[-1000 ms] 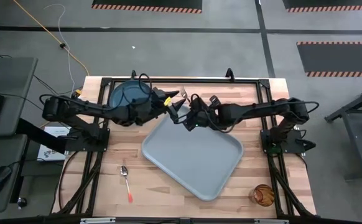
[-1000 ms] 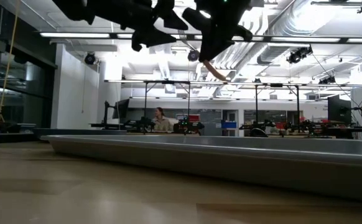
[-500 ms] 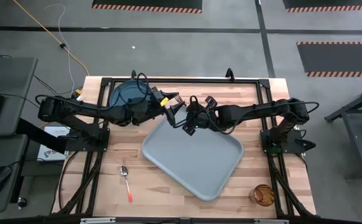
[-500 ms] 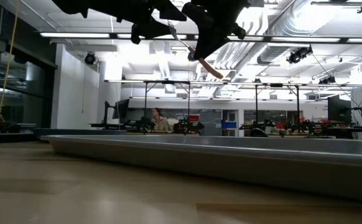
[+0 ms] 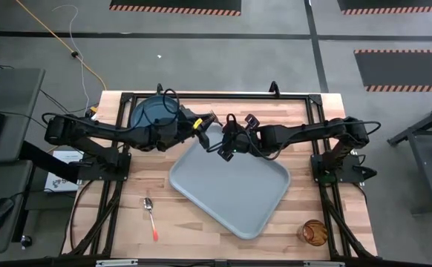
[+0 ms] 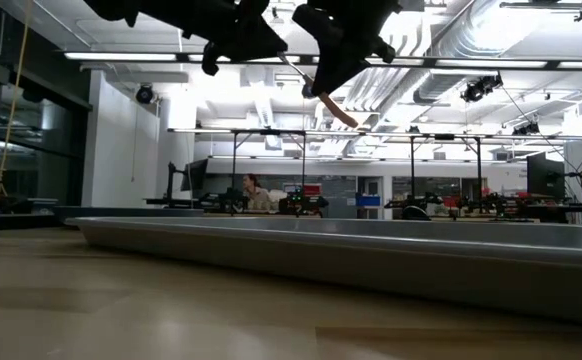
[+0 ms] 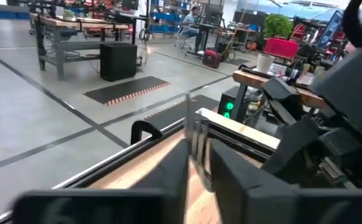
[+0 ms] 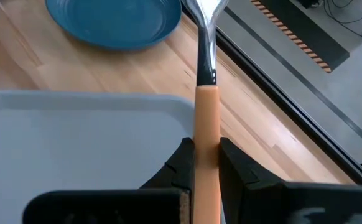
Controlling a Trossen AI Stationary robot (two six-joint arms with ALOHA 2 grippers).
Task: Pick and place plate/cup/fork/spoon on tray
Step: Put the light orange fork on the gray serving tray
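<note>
Right gripper [image 8: 204, 163]: fingers clamped on the peach handle of the fork [image 8: 206, 106], raised above the table. The handle runs out between the two fingers; the silver neck and tines extend beyond the fingertips. In the low view the fork [image 6: 316, 82] hangs tilted under the gripper, clear of everything below.

Tray [image 8: 75, 137]: directly beneath and just ahead of the right gripper, its rounded far corner under the fork's handle.

Left gripper [image 5: 200, 122]: just beside the right gripper [image 5: 224, 145], facing it over the tray's [image 5: 231, 185] back corner. Its fingers sit close together; the fork's tines [image 7: 196, 134] stand just past their tips, and contact cannot be told.

Plate [image 8: 114, 22]: on the wood beyond the tray, past the fork's tines.

Spoon [image 5: 151, 215]: on the table well apart from both grippers, near the front edge.

Cup [image 5: 314, 231]: farthest off, at the front right corner of the table.
</note>
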